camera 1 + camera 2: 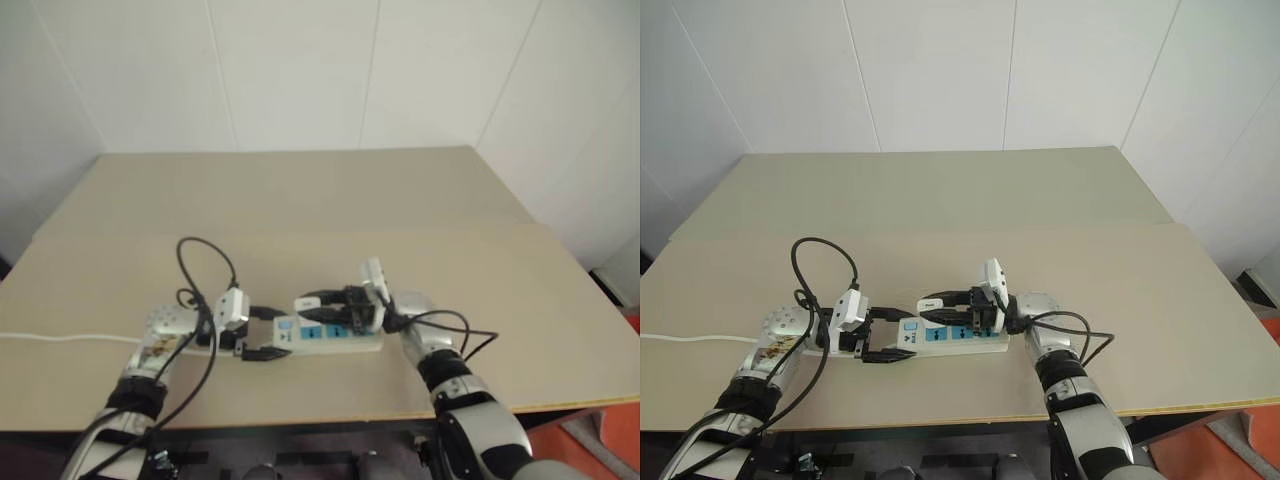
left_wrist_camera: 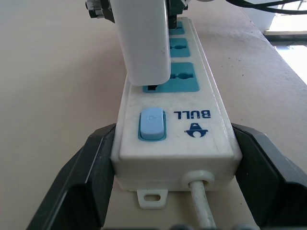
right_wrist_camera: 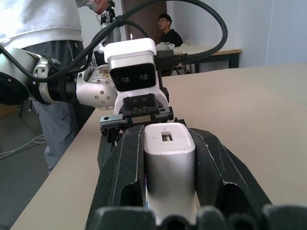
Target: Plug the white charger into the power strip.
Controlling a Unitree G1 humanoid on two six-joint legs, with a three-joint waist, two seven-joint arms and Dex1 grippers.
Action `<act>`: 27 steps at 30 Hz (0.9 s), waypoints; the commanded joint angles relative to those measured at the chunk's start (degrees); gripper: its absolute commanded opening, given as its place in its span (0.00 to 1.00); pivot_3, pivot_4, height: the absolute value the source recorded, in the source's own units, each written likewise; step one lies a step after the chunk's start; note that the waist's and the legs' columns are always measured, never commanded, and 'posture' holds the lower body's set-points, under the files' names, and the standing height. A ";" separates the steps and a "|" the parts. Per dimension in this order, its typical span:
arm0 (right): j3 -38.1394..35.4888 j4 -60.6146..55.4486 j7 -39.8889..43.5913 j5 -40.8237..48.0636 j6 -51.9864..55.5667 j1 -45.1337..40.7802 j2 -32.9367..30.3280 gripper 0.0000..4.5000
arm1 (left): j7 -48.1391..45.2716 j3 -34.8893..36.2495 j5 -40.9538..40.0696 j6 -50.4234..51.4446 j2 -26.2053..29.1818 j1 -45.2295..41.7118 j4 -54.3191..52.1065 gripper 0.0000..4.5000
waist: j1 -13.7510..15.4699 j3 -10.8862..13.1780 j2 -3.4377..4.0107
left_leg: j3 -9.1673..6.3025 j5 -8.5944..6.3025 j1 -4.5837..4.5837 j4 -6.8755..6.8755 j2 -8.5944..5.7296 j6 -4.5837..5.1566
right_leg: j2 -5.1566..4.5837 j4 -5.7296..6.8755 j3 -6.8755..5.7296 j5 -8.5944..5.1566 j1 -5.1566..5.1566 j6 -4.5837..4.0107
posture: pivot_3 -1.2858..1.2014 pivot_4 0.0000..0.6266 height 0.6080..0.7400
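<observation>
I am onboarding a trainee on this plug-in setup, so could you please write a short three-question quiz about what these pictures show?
1. True or false: the left gripper clamps the switch end of the long white plastic power strip.
2. What does the right gripper hold? A) a black cable B) the small white cube-like plastic charger C) nothing
3. Fill in: the strip's sockets are light ____.

Key: 1 true; 2 B; 3 blue.
</observation>
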 commanded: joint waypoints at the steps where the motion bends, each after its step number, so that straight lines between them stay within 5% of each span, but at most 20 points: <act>1: -0.29 0.64 0.86 -0.19 -0.84 -0.31 -0.44 0.25 | -0.21 0.30 0.52 -0.68 1.08 0.04 -1.11 0.72 | 0.00 0.00 0.00 | 0.00 0.00 -0.01 0.00 0.00 0.00 | 0.00 0.00 0.00 0.00 -0.01 0.00 | 0.52 0.24 1.00; 27: 2.82 8.47 1.27 -5.63 -8.06 0.47 -4.09 0.25 | 0.25 -0.15 0.40 -1.05 1.11 0.38 -1.20 0.72 | 0.10 -0.01 0.00 | 0.02 0.00 0.18 0.00 0.00 0.00 | -0.01 -0.05 0.01 0.00 0.16 0.00 | 0.52 0.24 1.00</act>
